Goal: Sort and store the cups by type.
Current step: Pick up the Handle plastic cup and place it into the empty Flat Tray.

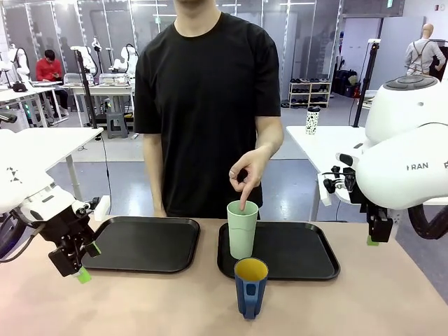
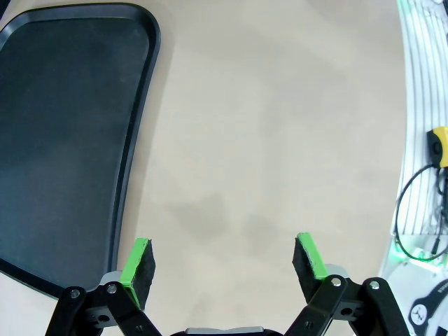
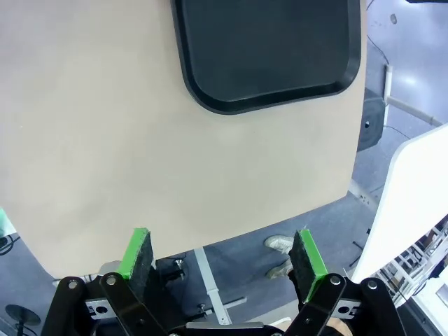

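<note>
A tall pale-green tumbler (image 1: 242, 229) stands upright on the right black tray (image 1: 308, 260), near its left end. A person's hand (image 1: 246, 175) points a finger down into its mouth. A dark-blue handled mug (image 1: 250, 287) with a yellow inside stands on the table just in front of that tray. My left gripper (image 1: 75, 269) hovers low at the table's left, open and empty, beside the left tray (image 1: 143, 243); its wrist view shows the open gripper (image 2: 224, 262) over bare tabletop. My right gripper (image 3: 222, 255) is open above the table's edge, with one green pad (image 1: 372, 241) visible at the far right.
The left tray (image 2: 63, 140) is empty. The right tray's corner (image 3: 269, 52) lies ahead of the right gripper. A person in a black shirt (image 1: 206, 105) stands at the far side. A small white spotted cup (image 1: 311, 120) sits on a far table.
</note>
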You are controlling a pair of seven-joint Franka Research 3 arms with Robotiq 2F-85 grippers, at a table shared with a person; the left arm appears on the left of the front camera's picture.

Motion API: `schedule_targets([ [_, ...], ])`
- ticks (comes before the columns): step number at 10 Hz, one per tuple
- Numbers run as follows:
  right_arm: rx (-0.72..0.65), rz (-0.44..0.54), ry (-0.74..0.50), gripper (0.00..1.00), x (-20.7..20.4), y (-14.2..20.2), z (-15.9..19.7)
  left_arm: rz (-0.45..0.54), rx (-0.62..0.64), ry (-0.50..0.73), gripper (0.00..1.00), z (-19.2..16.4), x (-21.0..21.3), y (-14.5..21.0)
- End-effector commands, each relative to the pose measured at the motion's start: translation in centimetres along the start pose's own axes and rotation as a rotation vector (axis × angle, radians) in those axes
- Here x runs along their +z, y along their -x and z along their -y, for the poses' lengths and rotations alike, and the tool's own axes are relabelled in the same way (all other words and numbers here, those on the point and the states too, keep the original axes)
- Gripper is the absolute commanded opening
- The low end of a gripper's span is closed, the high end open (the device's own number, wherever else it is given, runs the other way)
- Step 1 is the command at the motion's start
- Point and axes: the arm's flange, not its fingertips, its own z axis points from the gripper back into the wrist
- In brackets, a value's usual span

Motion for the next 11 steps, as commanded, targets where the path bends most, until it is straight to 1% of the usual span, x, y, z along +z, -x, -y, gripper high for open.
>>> schedule_targets([
  [1, 0.076, 0.078, -0.068, 1.00, -1.8, 0.3, -0.5, 0.006, -0.007, -0.009, 1.00, -0.1, 0.0, 0.1],
  [3, 0.130, 0.162, -0.126, 1.00, -3.8, -0.6, -1.9, 0.006, -0.007, -0.009, 1.00, -0.1, 0.0, 0.1],
  [4, 0.153, 0.184, -0.142, 1.00, -4.5, -1.0, -2.7, 0.006, -0.007, -0.009, 1.00, -0.1, 0.0, 0.1],
  [5, 0.187, 0.241, -0.141, 1.00, -5.7, -1.9, -3.8, 0.006, -0.007, -0.009, 1.00, -0.1, 0.0, 0.1],
  [6, 0.200, 0.271, -0.151, 1.00, -7.3, -2.6, -4.5, 0.006, -0.007, -0.009, 1.00, -0.1, 0.0, 0.1],
  [7, 0.202, 0.336, -0.158, 1.00, -8.8, -3.0, -4.9, 0.006, -0.007, -0.009, 1.00, -0.1, 0.0, 0.1],
  [8, 0.196, 0.424, -0.152, 1.00, -10.1, -2.8, -5.1, 0.006, -0.007, -0.009, 1.00, -0.1, 0.0, 0.1],
  [9, 0.203, 0.511, -0.139, 1.00, -11.2, -2.1, -5.6, 0.006, -0.007, -0.009, 1.00, -0.1, 0.0, 0.1],
  [10, 0.181, 0.606, -0.130, 1.00, -12.3, -1.3, -6.1, 0.006, -0.007, -0.009, 1.00, -0.1, 0.0, 0.1],
  [11, 0.180, 0.656, -0.141, 1.00, -13.2, -0.7, -6.4, 0.006, -0.007, -0.009, 1.00, -0.1, 0.0, 0.1],
])
